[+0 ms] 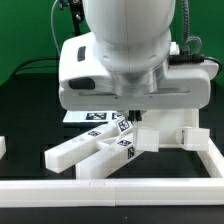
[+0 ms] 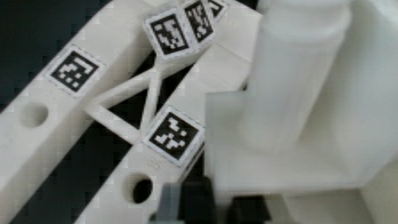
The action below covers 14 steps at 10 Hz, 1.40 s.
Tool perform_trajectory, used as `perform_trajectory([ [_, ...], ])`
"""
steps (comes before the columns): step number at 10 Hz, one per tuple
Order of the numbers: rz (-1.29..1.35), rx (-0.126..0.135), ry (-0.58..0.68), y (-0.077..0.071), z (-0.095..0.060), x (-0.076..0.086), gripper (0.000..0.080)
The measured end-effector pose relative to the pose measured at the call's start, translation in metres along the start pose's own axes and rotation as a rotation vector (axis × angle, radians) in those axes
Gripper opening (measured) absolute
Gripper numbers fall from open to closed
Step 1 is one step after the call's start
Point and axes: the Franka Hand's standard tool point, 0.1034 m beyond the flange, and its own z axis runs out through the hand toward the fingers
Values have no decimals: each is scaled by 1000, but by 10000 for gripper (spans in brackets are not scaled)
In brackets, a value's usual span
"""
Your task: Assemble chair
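Several white chair pieces lie together on the black table. Two long bars fan out toward the exterior view's left, with a tagged cross piece between them. A blocky white piece hangs from my gripper at their right end. My gripper points down over the joint between the bars and that block. In the wrist view the tagged bars and a big white block fill the picture. The gripper is shut, its dark fingers close together right against the block; they seem to pinch a thin edge of it.
A plain white border rail runs along the front and turns up the exterior view's right side. The marker board lies flat behind the bars. A small white piece sits at the far left edge.
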Motion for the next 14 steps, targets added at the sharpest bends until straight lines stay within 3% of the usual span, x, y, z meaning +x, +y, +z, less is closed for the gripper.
perform_trajectory([
  [2, -6, -13, 20, -7, 5, 3, 28],
  [9, 11, -5, -37, 6, 15, 3, 28],
  [14, 30, -5, 29, -7, 28, 17, 28],
])
